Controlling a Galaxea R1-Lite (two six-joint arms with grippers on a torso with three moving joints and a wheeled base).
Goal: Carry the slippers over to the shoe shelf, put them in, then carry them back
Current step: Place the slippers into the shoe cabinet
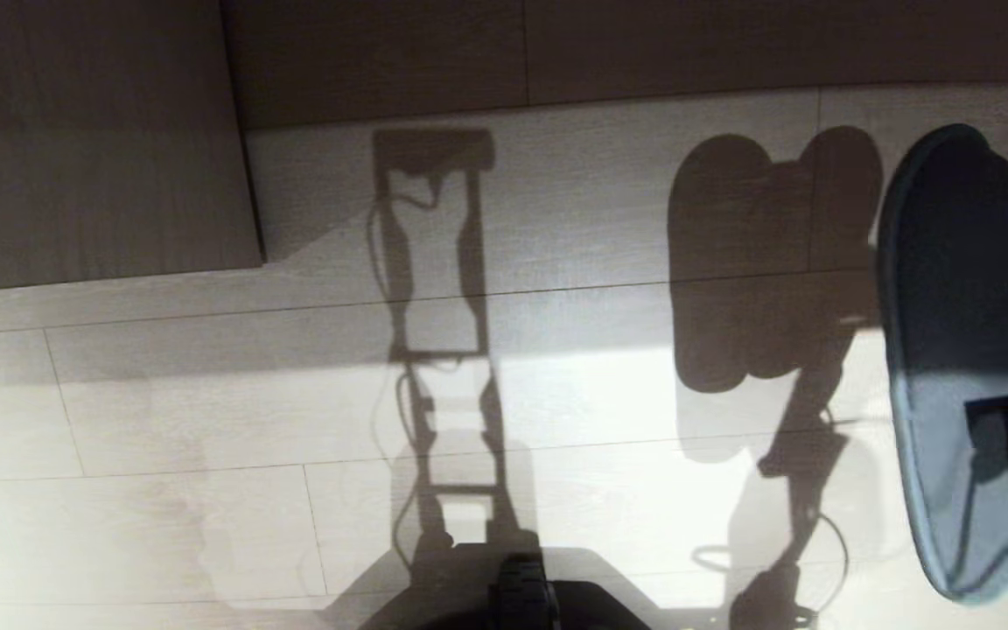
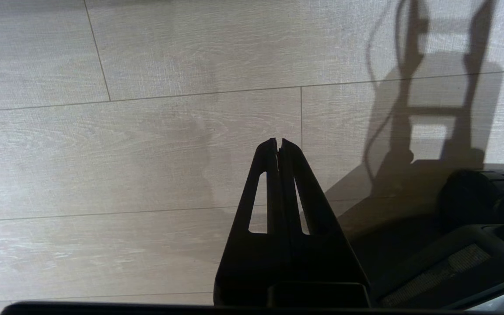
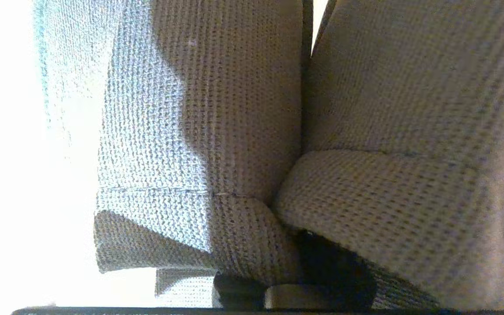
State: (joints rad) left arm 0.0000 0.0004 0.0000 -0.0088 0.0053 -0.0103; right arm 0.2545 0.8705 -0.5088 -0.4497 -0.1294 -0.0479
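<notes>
Grey-blue woven fabric slippers [image 3: 243, 144] fill your right wrist view, straps bunched where right gripper [image 3: 291, 262] clamps them, lifted over pale plank floor [image 1: 206, 394]. Shelf not identifiable; carrying under way, placing and return remain. Left gripper [image 2: 278, 144] idle, jaws together.

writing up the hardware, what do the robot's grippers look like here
The left gripper is matte black: two long, flat fingers tapering to narrow tips, each with a slim cut-out slot, on a blocky black base. No markings or cables show. Of the right gripper only a dark bit shows, behind grey woven fabric.
</notes>
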